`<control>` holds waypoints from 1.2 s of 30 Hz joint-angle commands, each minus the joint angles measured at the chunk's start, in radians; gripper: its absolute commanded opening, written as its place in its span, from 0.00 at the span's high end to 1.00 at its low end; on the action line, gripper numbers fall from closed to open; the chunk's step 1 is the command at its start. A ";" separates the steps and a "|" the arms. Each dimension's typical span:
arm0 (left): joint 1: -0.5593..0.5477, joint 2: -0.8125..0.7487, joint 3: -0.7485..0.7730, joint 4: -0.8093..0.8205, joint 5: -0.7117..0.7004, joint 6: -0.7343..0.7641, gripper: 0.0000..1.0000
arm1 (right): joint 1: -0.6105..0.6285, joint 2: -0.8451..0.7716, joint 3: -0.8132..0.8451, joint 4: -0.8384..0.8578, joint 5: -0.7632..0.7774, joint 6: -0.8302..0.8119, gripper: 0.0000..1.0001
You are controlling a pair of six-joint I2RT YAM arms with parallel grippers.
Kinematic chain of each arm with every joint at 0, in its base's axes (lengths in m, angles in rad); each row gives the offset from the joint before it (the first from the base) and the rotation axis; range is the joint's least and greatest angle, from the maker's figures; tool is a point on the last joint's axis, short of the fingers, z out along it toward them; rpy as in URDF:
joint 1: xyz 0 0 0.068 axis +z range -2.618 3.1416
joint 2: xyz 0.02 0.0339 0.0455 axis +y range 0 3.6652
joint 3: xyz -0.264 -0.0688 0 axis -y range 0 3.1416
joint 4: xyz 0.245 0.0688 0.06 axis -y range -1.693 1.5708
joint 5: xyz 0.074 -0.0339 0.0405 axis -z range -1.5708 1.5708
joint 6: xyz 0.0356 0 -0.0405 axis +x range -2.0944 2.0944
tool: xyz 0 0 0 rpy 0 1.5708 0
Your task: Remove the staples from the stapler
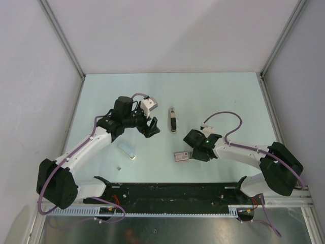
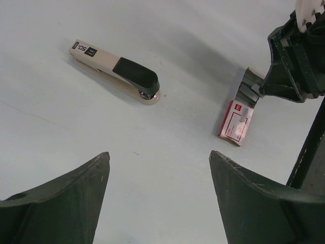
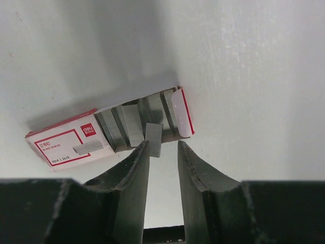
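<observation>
The stapler [image 1: 173,120] lies closed on the table between the arms, slim and dark with a pale strip. In the left wrist view it [image 2: 116,72] looks beige with a black top. My left gripper [image 1: 152,127] is open and empty, left of the stapler and apart from it; it shows wide open in its wrist view [image 2: 158,156]. My right gripper [image 1: 192,152] is at the open end of a red-and-white staple box [image 1: 181,156]. In the right wrist view the jaws [image 3: 163,145] stand slightly apart, with a loose staple strip [image 3: 153,140] by the left fingertip.
The staple box [image 3: 109,132] is open and shows several staple strips; it also shows in the left wrist view [image 2: 236,122]. A pale blue-white block [image 1: 128,150] lies front left, with a small bit [image 1: 118,166] nearer the arm bases. White walls enclose the table.
</observation>
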 commanded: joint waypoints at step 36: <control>-0.005 -0.042 -0.026 0.023 0.023 0.084 0.17 | 0.007 0.071 0.059 0.021 0.022 -0.004 0.77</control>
